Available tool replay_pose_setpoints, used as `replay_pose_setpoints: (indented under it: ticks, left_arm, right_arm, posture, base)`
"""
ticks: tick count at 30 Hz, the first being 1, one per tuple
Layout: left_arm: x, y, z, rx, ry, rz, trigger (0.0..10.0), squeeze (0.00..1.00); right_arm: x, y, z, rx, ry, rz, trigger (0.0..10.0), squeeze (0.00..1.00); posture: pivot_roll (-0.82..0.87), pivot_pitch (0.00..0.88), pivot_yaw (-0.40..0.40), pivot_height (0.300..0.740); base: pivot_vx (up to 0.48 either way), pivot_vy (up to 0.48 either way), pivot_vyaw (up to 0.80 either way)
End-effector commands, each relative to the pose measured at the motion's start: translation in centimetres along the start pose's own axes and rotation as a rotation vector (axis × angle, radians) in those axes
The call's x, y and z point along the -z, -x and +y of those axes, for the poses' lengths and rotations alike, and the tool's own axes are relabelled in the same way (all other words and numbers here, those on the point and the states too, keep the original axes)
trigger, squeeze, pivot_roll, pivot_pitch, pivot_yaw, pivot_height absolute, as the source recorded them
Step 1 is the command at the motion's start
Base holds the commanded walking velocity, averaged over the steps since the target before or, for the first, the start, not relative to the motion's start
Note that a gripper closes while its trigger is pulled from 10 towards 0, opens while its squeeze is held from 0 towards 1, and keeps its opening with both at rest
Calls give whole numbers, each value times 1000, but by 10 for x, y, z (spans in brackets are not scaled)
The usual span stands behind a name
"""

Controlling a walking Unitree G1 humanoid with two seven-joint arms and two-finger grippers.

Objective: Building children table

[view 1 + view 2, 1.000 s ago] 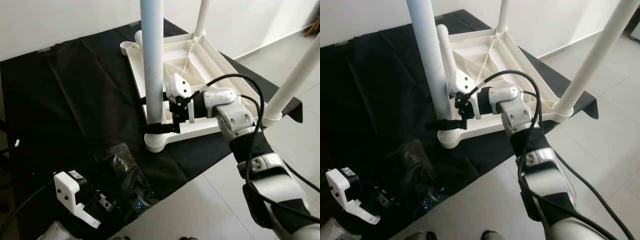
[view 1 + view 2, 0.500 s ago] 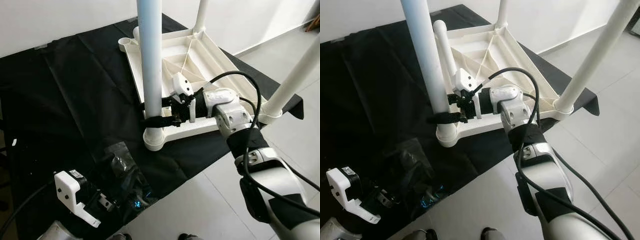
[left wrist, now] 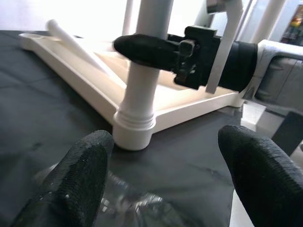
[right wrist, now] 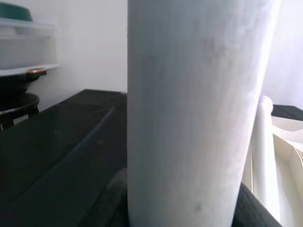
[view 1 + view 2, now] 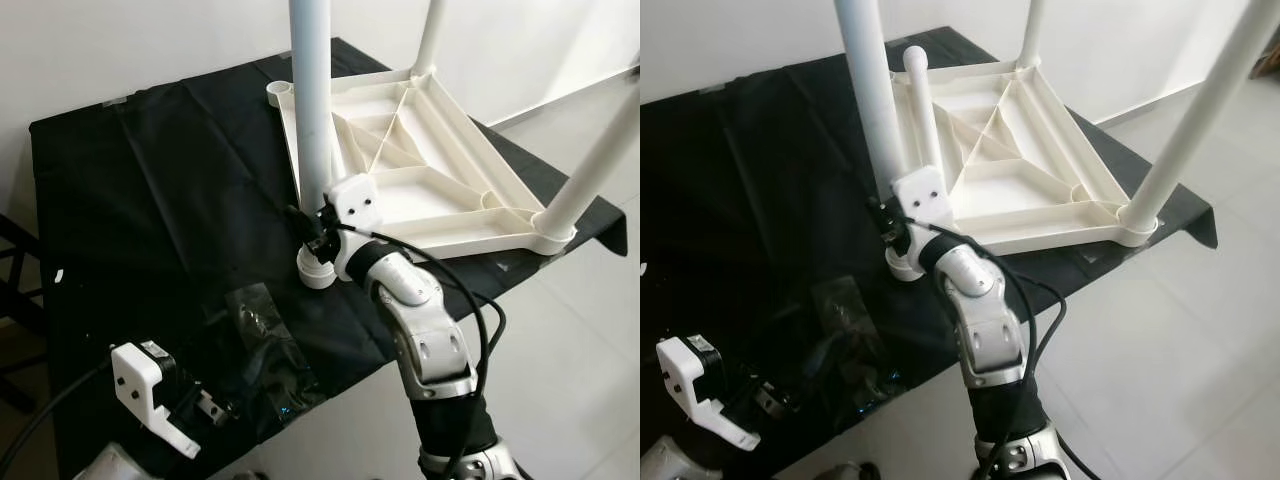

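A white children's table top (image 5: 470, 243) lies upside down on a black cloth (image 5: 150, 200). Three legs stand up from its corners: the near-left leg (image 5: 312, 130), a far one (image 5: 432, 35) and a right one (image 5: 595, 160). My right gripper (image 5: 308, 225) is shut on the near-left leg just above its corner socket (image 5: 315, 272), and its black finger (image 3: 142, 47) wraps round the tube. A loose leg (image 5: 923, 110) rests on the underside of the top. My left gripper (image 3: 165, 175) stays open low at the near left, apart from the table.
A clear plastic bag lies on the cloth between the left gripper and the socket. Pale tiled floor (image 5: 570, 350) lies to the right and near me. A dark piece of furniture (image 5: 15, 260) stands at the far left.
The right arm has swung round the near-left leg from its right side to its near side, still gripping it. The head view has shifted too. The left gripper has not moved.
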State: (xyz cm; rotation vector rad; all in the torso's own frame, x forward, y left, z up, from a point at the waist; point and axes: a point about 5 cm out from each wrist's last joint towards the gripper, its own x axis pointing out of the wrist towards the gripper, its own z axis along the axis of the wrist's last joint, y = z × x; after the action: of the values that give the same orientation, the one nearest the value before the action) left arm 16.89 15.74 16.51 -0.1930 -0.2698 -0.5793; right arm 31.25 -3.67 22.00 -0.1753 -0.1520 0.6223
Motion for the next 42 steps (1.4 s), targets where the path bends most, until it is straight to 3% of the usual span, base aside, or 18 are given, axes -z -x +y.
replay_pose_setpoints:
  ticks: [1, 2, 3, 4, 5, 9, 10, 12, 16, 17, 18, 19, 23, 26, 31, 37, 38, 42]
  left_arm:
    - [4, 3, 1, 5, 0, 35, 10000, 0]
    - [5, 3, 3, 4, -2, 36, 10000, 0]
    - [6, 3, 3, 3, -4, 36, 10000, 0]
    - [6, 3, 3, 3, -4, 36, 10000, 0]
    - [6, 2, 4, 2, -6, 35, 10000, 0]
    - [7, 2, 4, 2, -8, 35, 10000, 0]
    - [7, 2, 3, 3, -8, 35, 10000, 0]
    - [7, 1, 2, 1, -7, 32, 10000, 0]
    - [7, 1, 1, -2, -6, 28, 10000, 0]
    - [7, 2, 0, -4, -6, 26, 10000, 0]
    - [7, 2, 0, -5, -6, 26, 10000, 0]
    - [6, 2, -1, -5, -7, 24, 10000, 0]
    - [5, 3, -3, -8, -10, 21, 10000, 0]
    - [5, 3, -4, -9, -11, 20, 10000, 0]
    - [1, 7, -4, -66, -43, 8, 10000, 0]
    - [-4, 11, -2, -158, -83, -16, 10000, 0]
    - [-6, 13, -1, -190, -97, -23, 10000, 0]
    - [-6, 13, 0, -200, -102, -25, 10000, 0]
  right_arm:
    - [22, -6, 38, -69, -140, 81, 0, 0]
    - [18, -12, 39, -99, -133, 65, 0, 0]
    - [14, -16, 38, -141, -117, 45, 6314, 0]
    - [14, -16, 38, -141, -117, 45, 6314, 0]
    - [10, -18, 37, -183, -98, 32, 10000, 0]
    - [0, -18, 39, -287, -96, -3, 10000, 0]
    - [-4, -15, 39, -337, -97, -9, 10000, 1000]
    - [-15, -13, 25, -442, -52, -30, 10000, 1000]
    - [-21, -15, 7, -513, 1, -46, 10000, 1000]
    - [-22, -15, -3, -575, 25, -55, 10000, 557]
    - [-24, -15, -9, -614, 37, -61, 10000, 557]
    - [-24, -17, -19, -646, 17, -62, 10000, 0]
    - [-24, -21, -42, -706, 10, -72, 10000, 0]
    - [-24, -21, -45, -724, 17, -71, 10000, 0]
    - [-31, -27, -67, -809, -5, -79, 10000, 0]
    - [-34, -30, -70, -907, -43, -72, 10000, 0]
    - [-32, -28, -69, -976, -40, -47, 5373, 0]
    - [-31, -28, -68, -995, -39, -37, 5373, 0]
  posture:
    - [82, 214, 15, 740]
    - [80, 206, 14, 740]
    - [84, 199, 14, 740]
    - [84, 199, 14, 740]
    - [86, 198, 13, 740]
    - [89, 194, 12, 740]
    - [90, 194, 3, 740]
    - [92, 195, -4, 740]
    - [96, 196, -8, 740]
    - [98, 198, -12, 740]
    - [98, 198, -12, 740]
    - [100, 202, -18, 740]
    - [109, 208, -20, 740]
    - [109, 208, -20, 740]
    - [130, 230, -24, 740]
    - [122, 246, -36, 740]
    - [115, 249, -36, 740]
    - [115, 249, -36, 740]
  base:
    - [0, 0, 0]
    - [0, 0, 0]
    - [0, 0, 0]
    - [0, 0, 0]
    - [0, 0, 0]
    - [0, 0, 0]
    - [0, 0, 0]
    - [0, 0, 0]
    - [0, 0, 0]
    - [0, 0, 0]
    - [0, 0, 0]
    - [0, 0, 0]
    - [0, 0, 0]
    - [0, 0, 0]
    - [0, 0, 0]
    - [0, 0, 0]
    - [0, 0, 0]
    - [0, 0, 0]
